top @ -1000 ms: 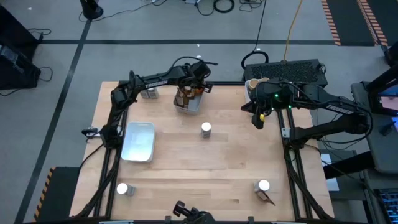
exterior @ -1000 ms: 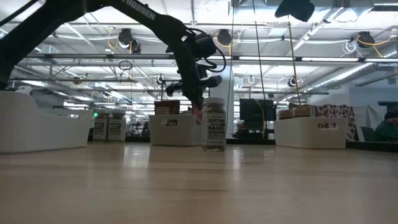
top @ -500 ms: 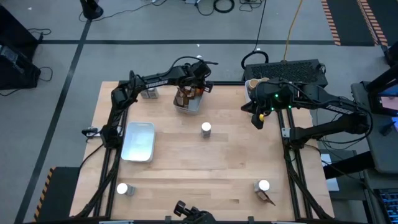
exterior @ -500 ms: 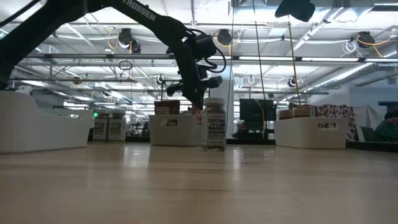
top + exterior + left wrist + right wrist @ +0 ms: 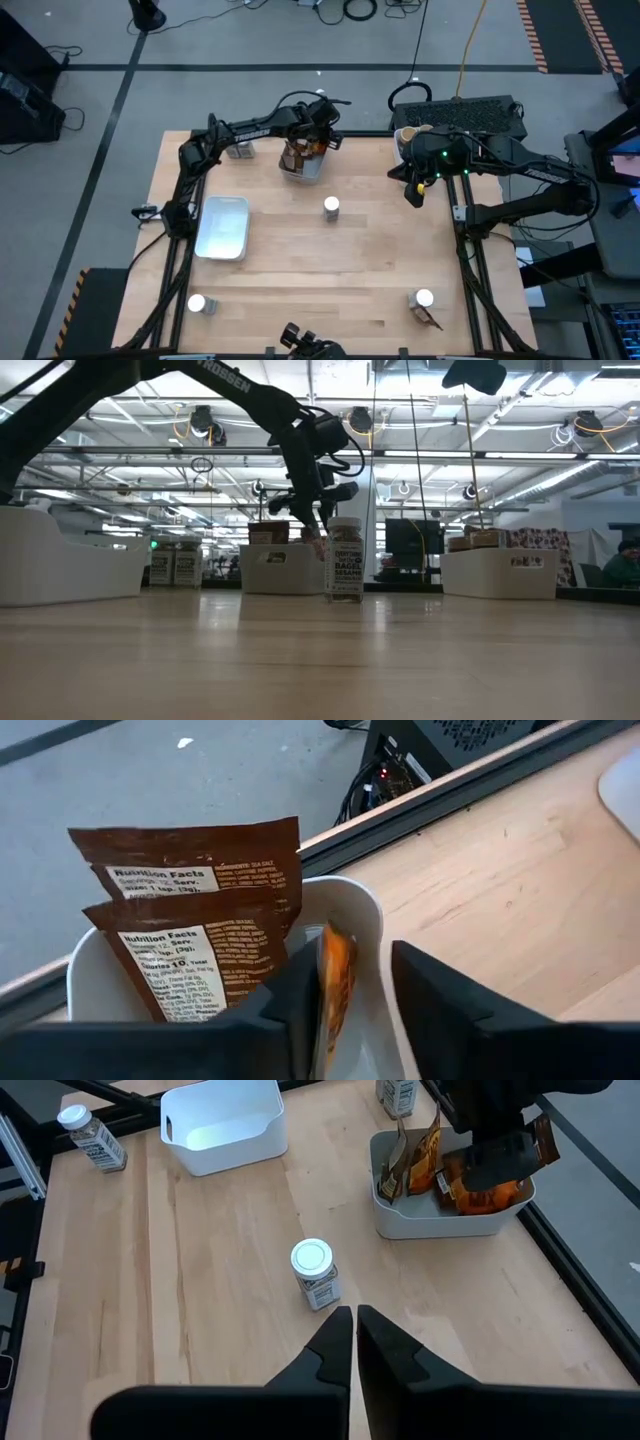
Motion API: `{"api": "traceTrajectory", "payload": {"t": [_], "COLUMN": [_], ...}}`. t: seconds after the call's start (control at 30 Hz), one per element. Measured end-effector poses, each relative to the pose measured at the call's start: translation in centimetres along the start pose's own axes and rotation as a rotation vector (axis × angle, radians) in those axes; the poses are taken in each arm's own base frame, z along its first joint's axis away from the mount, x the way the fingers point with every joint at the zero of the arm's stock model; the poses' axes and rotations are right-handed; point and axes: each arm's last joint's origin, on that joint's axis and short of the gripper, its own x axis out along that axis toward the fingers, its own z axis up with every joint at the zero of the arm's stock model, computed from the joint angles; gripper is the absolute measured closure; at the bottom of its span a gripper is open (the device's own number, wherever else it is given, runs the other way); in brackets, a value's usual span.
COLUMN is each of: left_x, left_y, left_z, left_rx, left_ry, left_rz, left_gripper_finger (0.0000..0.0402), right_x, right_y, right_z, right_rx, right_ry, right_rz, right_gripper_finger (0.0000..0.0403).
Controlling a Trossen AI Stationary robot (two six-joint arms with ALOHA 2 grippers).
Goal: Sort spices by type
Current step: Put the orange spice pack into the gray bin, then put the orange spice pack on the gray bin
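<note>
A white bin [image 5: 300, 172] stands at the table's far edge, near its middle, with dark-brown packets [image 5: 190, 870] upright in it. My left gripper [image 5: 355, 970] hangs over this bin, slanting down, fingers apart. A thin orange packet [image 5: 333, 990] stands on edge in the bin between them. A white-capped jar [image 5: 331, 207] stands upright at the table's middle. My right gripper [image 5: 413, 197] hangs shut and empty above the table's far right part, clear of everything. My left gripper has the orange packet's upper edge [image 5: 330, 945] close against one finger [image 5: 295, 1005], while the other finger [image 5: 440, 1000] stands clear of it. I cannot tell whether the near finger touches the packet. The packet stands upright in the bin.
A white tray [image 5: 223, 226] lies at the left. Single jars stand near the front left corner [image 5: 197, 303] and front right [image 5: 423, 298], the latter with a dark packet [image 5: 430, 318] beside it. Two jars [image 5: 238, 150] stand far left; a tub bin [image 5: 405, 135] far right.
</note>
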Motion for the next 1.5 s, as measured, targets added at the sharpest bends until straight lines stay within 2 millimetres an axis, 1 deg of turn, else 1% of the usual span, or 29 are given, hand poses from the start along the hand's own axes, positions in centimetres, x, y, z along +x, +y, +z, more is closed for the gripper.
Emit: {"api": "traceTrajectory", "payload": {"t": [0.13,0.23,0.4,0.5,0.8,0.9,1.13,1.37,1.5], "left_x": [-0.4,-1.1,-2.4,-2.8,-2.9,-3.3,-5.2,-8.3,-10.0], "left_y": [0.0,-0.1,-0.6,-0.7,-0.6,-0.5,-0.2,0.2,-0.1], "left_z": [0.0,0.5,1.8,2.3,2.2,2.2,2.9,3.8,3.9], "left_rx": [0.018,0.026,0.099,0.121,0.154,0.157,0.174,0.218,0.278], "left_ry": [0.008,-0.007,-0.056,-0.078,-0.056,-0.06,-0.098,-0.176,-0.206], "left_rz": [-0.017,-0.042,-0.076,-0.084,-0.074,-0.075,-0.087,-0.113,-0.173], "left_gripper_finger": [0.0237,0.0224,0.0221,0.0221,0.0221,0.0221,0.0221,0.0221,0.0221], "right_x": [0.0,0.0,0.0,0.0,0.0,0.0,0.0,0.0,0.0], "right_y": [0.0,0.0,0.0,0.0,0.0,0.0,0.0,0.0,0.1], "right_z": [0.0,0.0,0.0,0.0,0.0,0.0,0.0,0.2,0.3], "right_rx": [0.0,-0.001,-0.005,-0.008,-0.007,-0.004,-0.003,0.0,0.0], "right_ry": [0.0,0.0,0.001,0.001,0.001,0.001,0.0,-0.023,-0.03], "right_rz": [0.0,0.0,0.001,0.001,0.001,0.001,0.0,0.004,0.005], "right_gripper_finger": [0.0403,0.0403,0.0403,0.0403,0.0403,0.0403,0.0403,0.0403,0.0403]}}
